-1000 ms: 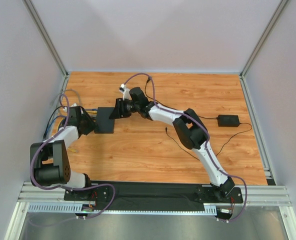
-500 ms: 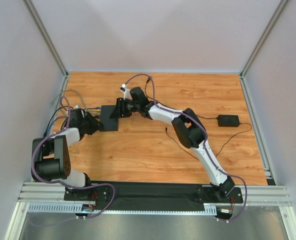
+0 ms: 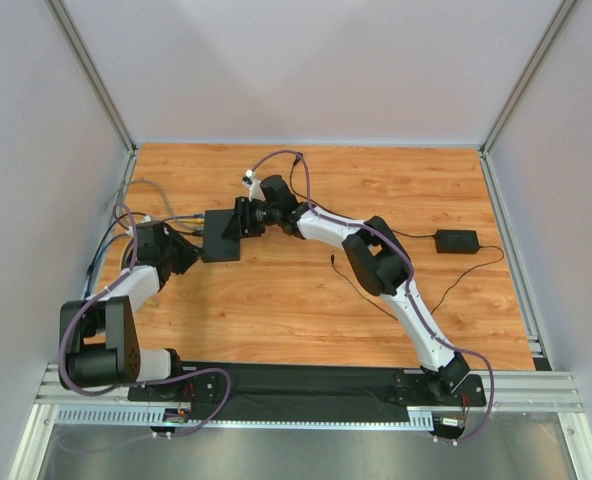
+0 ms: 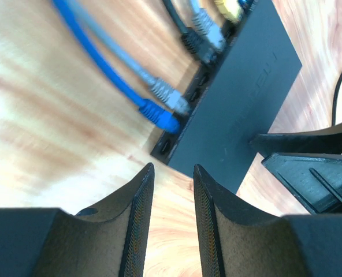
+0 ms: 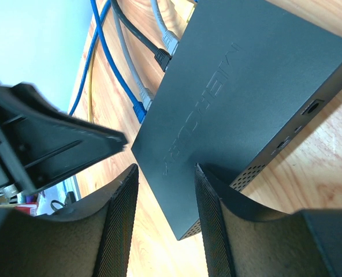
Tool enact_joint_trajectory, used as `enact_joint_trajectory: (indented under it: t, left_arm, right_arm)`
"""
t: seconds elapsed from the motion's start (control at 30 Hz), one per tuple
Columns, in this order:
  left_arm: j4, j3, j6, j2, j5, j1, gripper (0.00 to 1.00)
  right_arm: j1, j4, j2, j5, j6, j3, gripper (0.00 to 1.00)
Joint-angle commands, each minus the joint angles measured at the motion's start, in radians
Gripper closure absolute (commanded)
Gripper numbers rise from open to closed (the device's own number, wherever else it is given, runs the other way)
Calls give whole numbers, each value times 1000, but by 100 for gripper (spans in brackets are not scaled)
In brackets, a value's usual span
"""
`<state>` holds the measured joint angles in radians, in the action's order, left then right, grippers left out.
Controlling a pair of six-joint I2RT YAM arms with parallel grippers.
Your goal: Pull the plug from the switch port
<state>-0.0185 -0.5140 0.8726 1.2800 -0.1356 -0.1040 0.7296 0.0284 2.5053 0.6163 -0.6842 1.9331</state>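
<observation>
Box (image 3: 221,236) lies flat on the desk (image 3: 376,190) at about 10 o'clock from the middle, with cables leaving its 9 o'clock edge. The adapter (image 3: 455,241) is well apart at 3 o'clock, so ignore it. Your left tool (image 4: 173,170) is partly open with nothing between the fingers. It hangs just short of the box's near corner, by an empty port (image 4: 167,147). The blue plug (image 4: 159,117) is the closest one, roughly 12 o'clock of that tool in the left wrist view, and not yet touched. Your right tool (image 5: 166,168) is also partly open, with a finger on either side of the opposite corner. Bare wood shows between one finger and the box, so it looks like a loose straddle, not a clamp. Risks as I judge them: if you pull, the box may slide along with the cable because nothing pins it, so close on it first. The grey plug (image 4: 172,101) sits just beside the blue one, touching or nearly. A sloppy approach could catch both, or the wrong one, and I can't tell from here which plug is meant. These plugs likely have a latch, so a straight yank without pressing it could drag the box or strain the cable. Both tools are near each other across the box, so watch for a bump.
</observation>
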Motion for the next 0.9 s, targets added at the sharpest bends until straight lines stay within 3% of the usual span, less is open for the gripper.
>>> enact_joint_trajectory:
  t: [0.0,0.4,0.87]
  left_arm:
    - [-30,37,101,-45,48,1,59]
    - [-389,232,341,-38,103,-17,59]
    - [-788,290,479,274,28,-46,58]
  right_arm:
    - [-1,18,27,14,-17,30,55]
    - [-6,10,33,20,-15,40,55]
    - [-7,-1,43,22,-8,58,56]
